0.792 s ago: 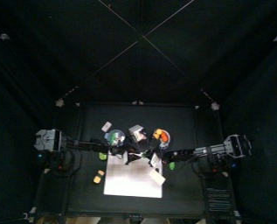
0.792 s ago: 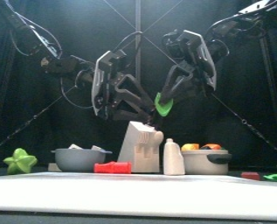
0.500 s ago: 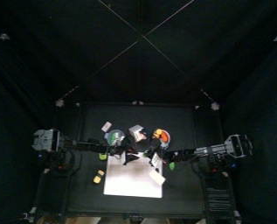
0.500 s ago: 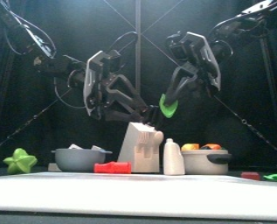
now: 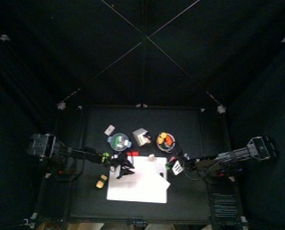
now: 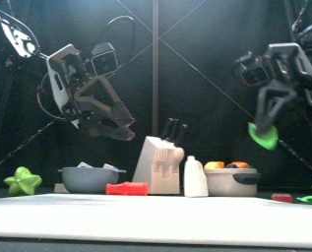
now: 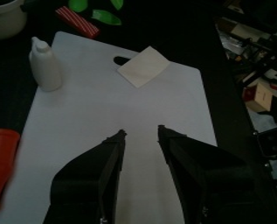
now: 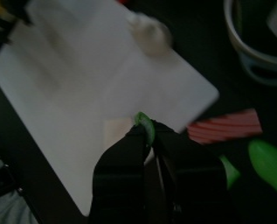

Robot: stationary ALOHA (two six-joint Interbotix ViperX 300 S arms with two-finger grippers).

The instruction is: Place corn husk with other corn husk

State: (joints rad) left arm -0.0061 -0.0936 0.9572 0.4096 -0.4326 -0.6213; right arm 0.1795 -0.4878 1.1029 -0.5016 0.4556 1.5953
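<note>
The corn husk (image 6: pixel 262 135) is a small bright green piece with a pointed lower end, and it is hanging in the air at the right side of the table, well above the table top. The right gripper (image 6: pixel 266 125) is holding it, with its two jaws closed tight on the upper end; in the right wrist view only a little green tip (image 8: pixel 141 122) is showing between the black jaws.

In the right wrist view two more green husk-like pieces are lying on the black table, just beside a flat red ridged piece (image 8: pixel 225 126). A white cutting board (image 7: pixel 117 131) is lying below, and one white square piece (image 7: pixel 144 66) is resting on it. One white bottle (image 7: pixel 45 63) is at the board's edge.

The left gripper (image 7: pixel 140 134) is hanging over the board with its jaws a small way apart, holding nothing.

In the front view I am counting one grey bowl (image 6: pixel 92 178), one knife block (image 6: pixel 159 163), one green star (image 6: pixel 22 181) and one bowl with orange fruit (image 6: pixel 232 180).

I cannot read any writing on these things.
</note>
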